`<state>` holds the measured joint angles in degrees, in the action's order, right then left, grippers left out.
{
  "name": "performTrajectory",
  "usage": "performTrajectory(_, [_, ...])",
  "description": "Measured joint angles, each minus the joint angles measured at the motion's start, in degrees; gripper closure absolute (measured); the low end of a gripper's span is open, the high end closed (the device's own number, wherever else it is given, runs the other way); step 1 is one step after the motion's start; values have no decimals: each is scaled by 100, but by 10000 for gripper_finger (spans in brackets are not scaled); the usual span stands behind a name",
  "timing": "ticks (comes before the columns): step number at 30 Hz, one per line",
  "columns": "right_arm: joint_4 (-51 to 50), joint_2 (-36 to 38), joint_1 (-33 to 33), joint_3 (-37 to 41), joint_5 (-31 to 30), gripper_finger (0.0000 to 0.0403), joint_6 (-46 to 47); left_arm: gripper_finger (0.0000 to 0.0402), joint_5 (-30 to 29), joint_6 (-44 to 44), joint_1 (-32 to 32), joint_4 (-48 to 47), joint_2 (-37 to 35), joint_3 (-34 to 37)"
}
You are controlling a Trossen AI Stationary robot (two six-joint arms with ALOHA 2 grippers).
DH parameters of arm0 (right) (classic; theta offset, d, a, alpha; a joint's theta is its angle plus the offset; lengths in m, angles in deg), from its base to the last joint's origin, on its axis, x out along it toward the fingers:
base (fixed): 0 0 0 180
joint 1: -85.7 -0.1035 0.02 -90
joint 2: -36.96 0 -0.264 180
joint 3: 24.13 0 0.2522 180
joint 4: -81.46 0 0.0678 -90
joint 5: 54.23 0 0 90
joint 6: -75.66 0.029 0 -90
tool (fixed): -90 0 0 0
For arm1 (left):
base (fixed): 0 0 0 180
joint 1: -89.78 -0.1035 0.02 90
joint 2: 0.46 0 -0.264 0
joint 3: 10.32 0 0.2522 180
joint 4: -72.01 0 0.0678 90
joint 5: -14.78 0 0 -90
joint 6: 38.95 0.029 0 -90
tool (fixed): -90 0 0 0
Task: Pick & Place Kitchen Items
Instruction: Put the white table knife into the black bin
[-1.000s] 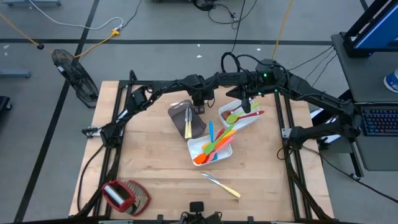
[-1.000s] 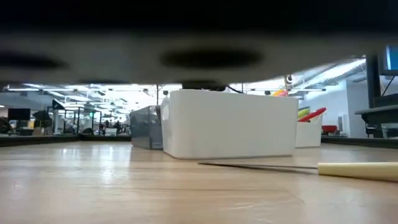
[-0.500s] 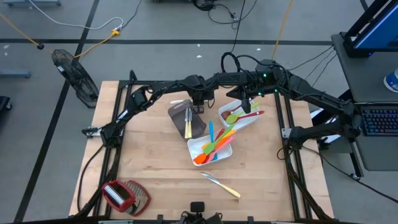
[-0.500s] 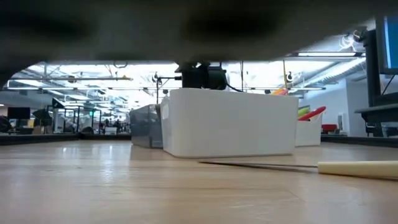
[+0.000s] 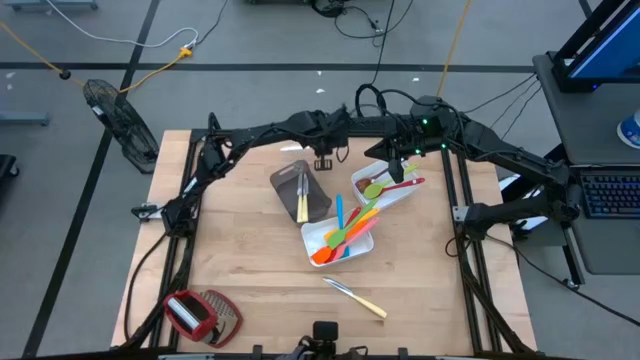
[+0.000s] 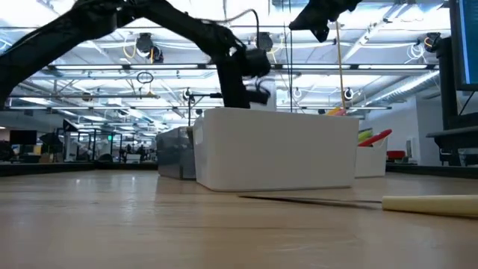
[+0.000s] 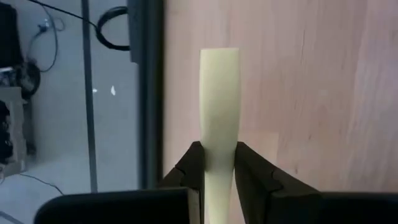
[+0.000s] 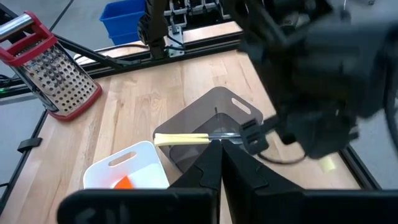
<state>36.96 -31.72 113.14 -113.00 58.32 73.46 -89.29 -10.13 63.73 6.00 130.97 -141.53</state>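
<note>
My left gripper [image 5: 323, 160] hangs over the table just beyond the far end of the grey tray [image 5: 281, 186], shut on a pale-handled piece of cutlery [image 7: 219, 99]. The handle shows, and some of the blade to the gripper's left; the rest is hidden under the gripper. More pale-handled cutlery [image 5: 303, 203] lies in the grey tray. Coloured spoons and spatulas [image 5: 345, 232] fill the near white tray [image 5: 316, 236], and a green and a red one [image 5: 388, 184] lie in the far white tray. My right gripper [image 8: 217, 169] is shut and holds nothing, high above the far white tray. My left gripper pinches the pale handle [image 7: 219, 155] between its two fingers [image 7: 189, 168], one on each long side. The fingers slant steeply down from above. The handle sticks out ahead of them toward the table's right, its free end [image 7: 219, 56] clear of the wood.
A pale-handled knife [image 5: 356, 298] lies on the wood near the front edge. A red grater with wire mesh [image 5: 200, 313] sits at the near left corner. The table's left half is mostly bare wood [image 5: 230, 240]. The far edge with its black frame [image 7: 146, 93] runs close beside the left gripper.
My left gripper has gone up from the table beside the grey tray's far end. In the low view it now shows just at the white tray's rim. The right arm has kept still.
</note>
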Motion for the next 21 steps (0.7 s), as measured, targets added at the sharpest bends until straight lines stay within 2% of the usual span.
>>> performTrajectory(6, [-55,0,3,1,-7,399,-15,352,26,-157,-27,174,-533,-20])
performTrajectory(13, [-120,0,27,1,-33,399,-329,351,99,-490,-19,970,-1359,-26])
performTrajectory(21, [293,-2,42,1,-484,396,-499,351,149,-1247,252,842,-2180,-24])
